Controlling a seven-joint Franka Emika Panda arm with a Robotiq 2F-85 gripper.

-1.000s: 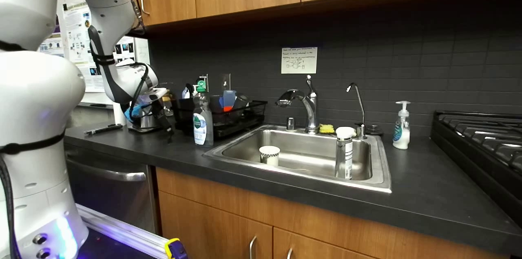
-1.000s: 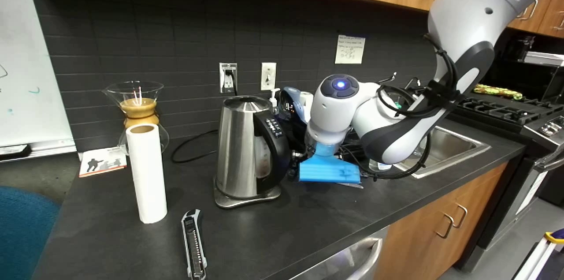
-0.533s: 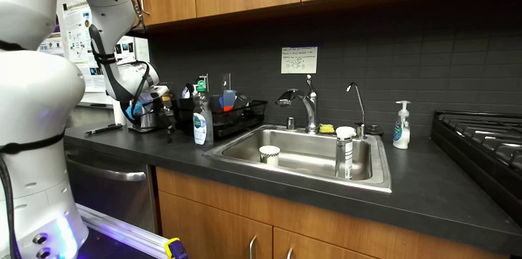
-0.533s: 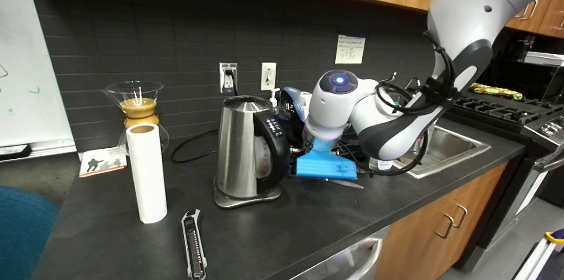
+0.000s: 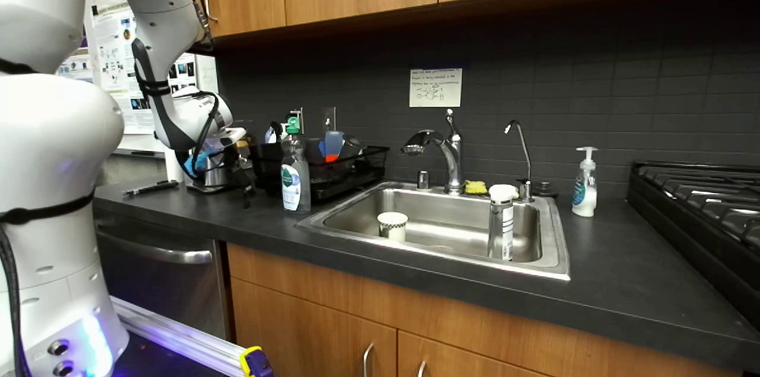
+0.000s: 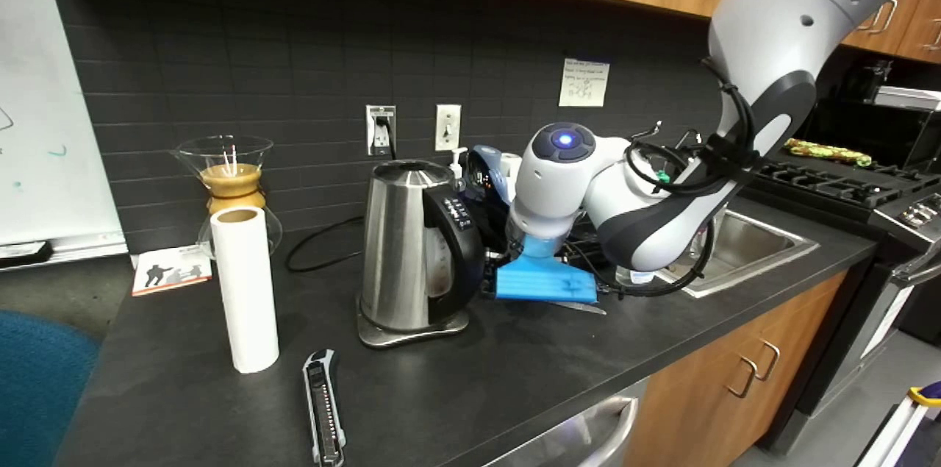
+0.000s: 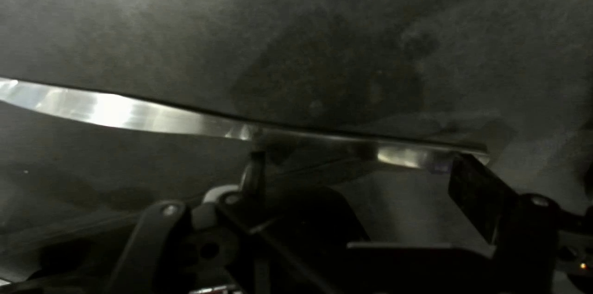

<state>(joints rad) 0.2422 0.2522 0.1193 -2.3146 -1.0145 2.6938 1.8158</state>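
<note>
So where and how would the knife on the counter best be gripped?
Probably by the handle, from above: the knife lies on the counter, its blade toward the wrist view's left. The open hand has its fingers spread along the knife's length, so turning to close across the narrow handle seems wise.

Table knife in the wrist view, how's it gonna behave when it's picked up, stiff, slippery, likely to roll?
The table knife looks like shiny metal from blade to handle, so it's probably stiff. Its smooth, glossy surface may let it slip in the end effector. With that flat-looking blade on the countertop, it seems unlikely to roll.
</note>
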